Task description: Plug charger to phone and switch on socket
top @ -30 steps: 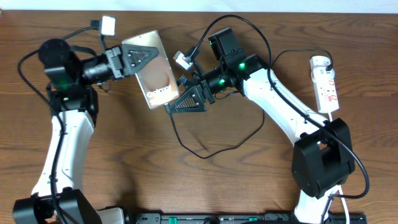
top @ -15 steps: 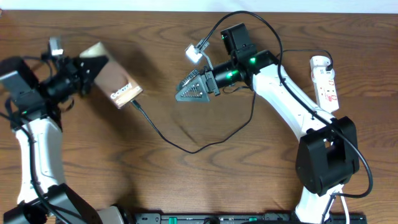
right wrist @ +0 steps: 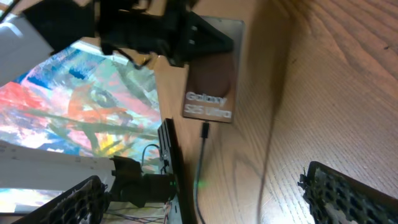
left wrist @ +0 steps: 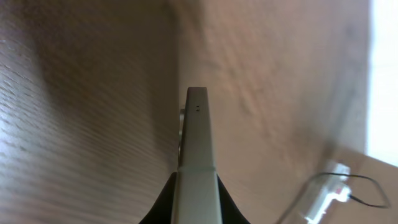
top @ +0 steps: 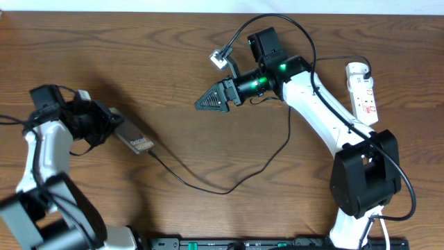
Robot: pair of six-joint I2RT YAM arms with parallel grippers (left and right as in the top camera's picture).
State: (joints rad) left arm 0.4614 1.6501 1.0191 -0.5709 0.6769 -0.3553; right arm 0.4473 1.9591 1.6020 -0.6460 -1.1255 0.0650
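Note:
The phone (top: 136, 141) is held tilted at the left by my left gripper (top: 116, 131), which is shut on it. In the left wrist view the phone (left wrist: 198, 143) shows edge-on between the jaws of the left gripper (left wrist: 196, 210). The charger (top: 223, 191), a thin black cable, has its plug tip in the phone's end and trails in a loop across the table. From the right wrist I see the phone (right wrist: 211, 68) with its white lettering and the charger (right wrist: 203, 134) in it. My right gripper (top: 210, 101) hangs open and empty at mid-table. The socket (top: 364, 94) lies at the far right.
The socket's white cord (top: 377, 123) runs down past the right arm's base (top: 361, 184). A small white camera (top: 219, 59) on the right arm's wrist sits above the right gripper. Brown wooden tabletop (top: 173, 69) stretches between the arms.
The left arm has swung the phone from the upper middle down to the left, tilting it, and the cable has followed. The right gripper has drawn back slightly and stayed open.

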